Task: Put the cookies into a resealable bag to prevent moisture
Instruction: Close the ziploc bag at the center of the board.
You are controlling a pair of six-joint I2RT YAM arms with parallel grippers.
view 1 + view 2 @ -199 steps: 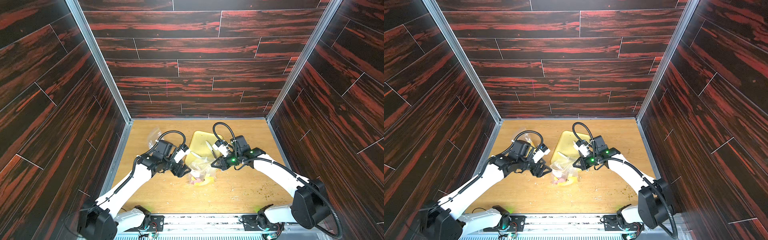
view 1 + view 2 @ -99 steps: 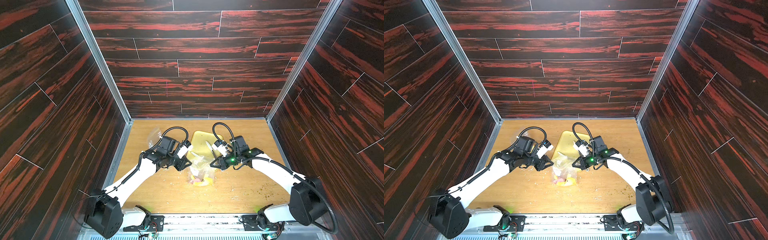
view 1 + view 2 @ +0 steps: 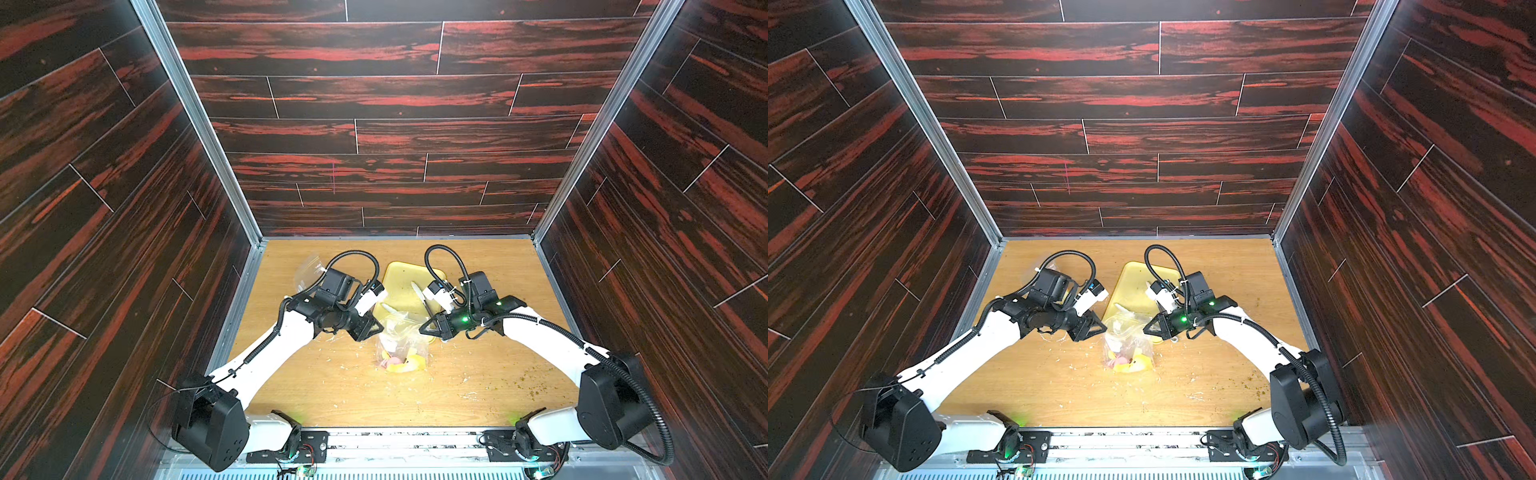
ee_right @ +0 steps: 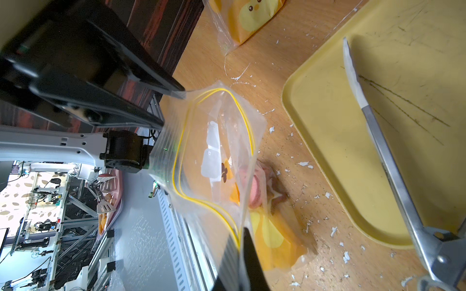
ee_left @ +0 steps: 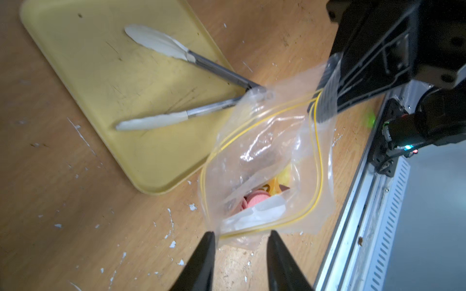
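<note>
A clear resealable bag (image 3: 401, 340) with yellow zip lines stands open-mouthed on the table in front of the tray. Pink round cookies (image 5: 254, 201) lie at its bottom, next to a brown star point (image 5: 284, 187) and yellow pieces. My right gripper (image 4: 239, 241) is shut on one end of the bag's rim (image 4: 234, 226) and holds it up. At the opposite end, my left gripper (image 5: 242, 234) is open. Its fingertips (image 5: 210, 235) straddle the bag's corner, and the film lies loose between them. Both grippers face each other across the bag in both top views (image 3: 1127, 345).
A yellow tray (image 3: 399, 278) lies just behind the bag with metal tongs (image 5: 214, 68) on it. A second clear bag (image 4: 247, 17) with a yellow chick print lies at the back left. White crumbs dot the wooden table (image 3: 340, 382). Dark walls close in on three sides.
My left gripper has moved a little away from the front edge and in to the bag's rim, jaws narrower than a second ago. The right gripper has held still on the bag.
</note>
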